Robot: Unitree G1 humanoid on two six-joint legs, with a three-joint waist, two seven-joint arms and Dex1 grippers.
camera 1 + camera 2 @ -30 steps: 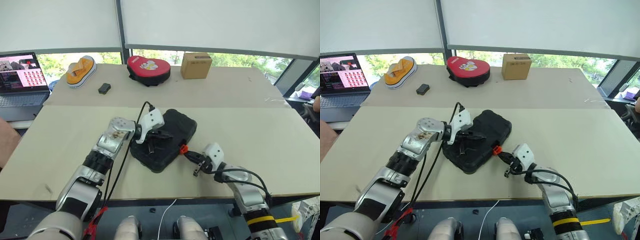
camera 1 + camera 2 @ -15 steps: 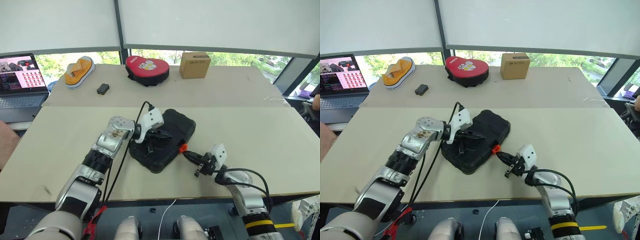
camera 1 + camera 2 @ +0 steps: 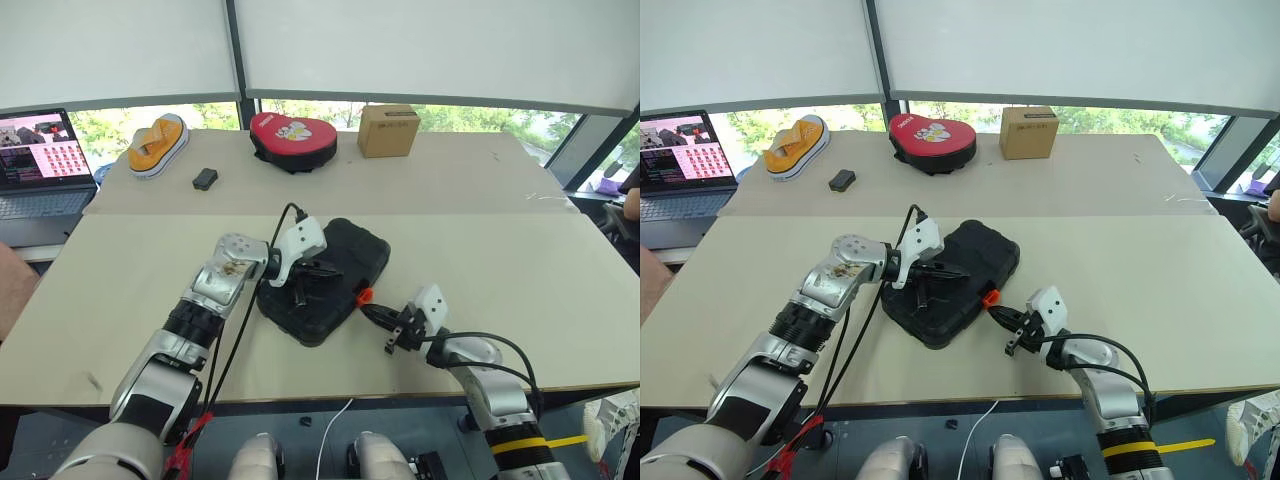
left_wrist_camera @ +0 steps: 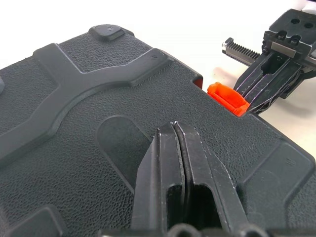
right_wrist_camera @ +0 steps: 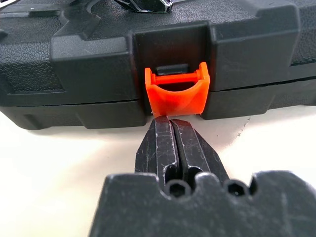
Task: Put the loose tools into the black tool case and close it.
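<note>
1. The black moulded plastic tool case with rounded corners (image 3: 325,280) lies shut near the centre of the head view, on the pale beige table (image 3: 520,270).
2. The left gripper (image 4: 177,129) has its two black fingers pressed together, their tips resting on the textured lid (nothing pinched between them).
3. The right gripper (image 5: 170,121), just below and right of centre in the head view, also has its fingers closed tight, their tips right at the lower edge of the case's small orange plastic latch (image 5: 177,94).
4. Along the top of the frame sit a red heart-shaped pouch (image 3: 293,139), a brown cardboard box (image 3: 389,130) and a small black box (image 3: 206,178).
</note>
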